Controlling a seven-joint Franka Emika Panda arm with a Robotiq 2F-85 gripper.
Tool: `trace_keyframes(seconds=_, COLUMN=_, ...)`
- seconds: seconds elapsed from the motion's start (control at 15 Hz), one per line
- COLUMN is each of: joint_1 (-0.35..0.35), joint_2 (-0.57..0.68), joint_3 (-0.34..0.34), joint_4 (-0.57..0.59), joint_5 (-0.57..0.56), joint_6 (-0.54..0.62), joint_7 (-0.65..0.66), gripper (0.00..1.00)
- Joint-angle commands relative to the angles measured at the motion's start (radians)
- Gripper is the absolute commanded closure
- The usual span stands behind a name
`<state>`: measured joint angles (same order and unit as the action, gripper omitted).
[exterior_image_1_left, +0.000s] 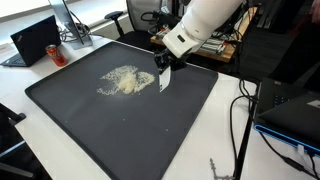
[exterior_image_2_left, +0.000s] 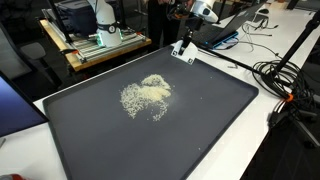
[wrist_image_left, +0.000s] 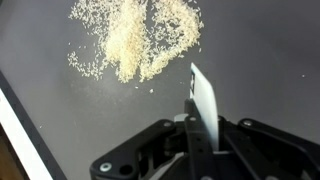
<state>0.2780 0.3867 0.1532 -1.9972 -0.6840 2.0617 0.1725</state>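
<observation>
Gripper is clamped shut on a white card, which stands on edge betw. the jaws and sticks out past them. Grains lie in a loose pile near the tray's middle. The card sits just beside the pile, not touching it. Can't tell whether the card's tip meets the tray. In an exterior view the gripper is twd. the tray's far edge from the grains.

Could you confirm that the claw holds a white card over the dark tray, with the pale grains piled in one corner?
Not quite: the grains lie near the middle of the tray, not in a corner, as both exterior views show. The claw does hold the white card over it.
</observation>
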Motion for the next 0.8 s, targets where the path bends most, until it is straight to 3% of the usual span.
trace_keyframes(seconds=0.0, joint_1=0.028, joint_2=0.048, joint_3=-0.002, joint_4=0.068, joint_5=0.009, joint_6=-0.123, joint_7=-0.031, gripper=0.99)
trace_keyframes(seconds=0.73, joint_1=0.045, joint_2=0.13, joint_3=0.02, joint_4=0.148, joint_5=0.022, joint_6=-0.265, joint_7=-0.139, gripper=0.99)
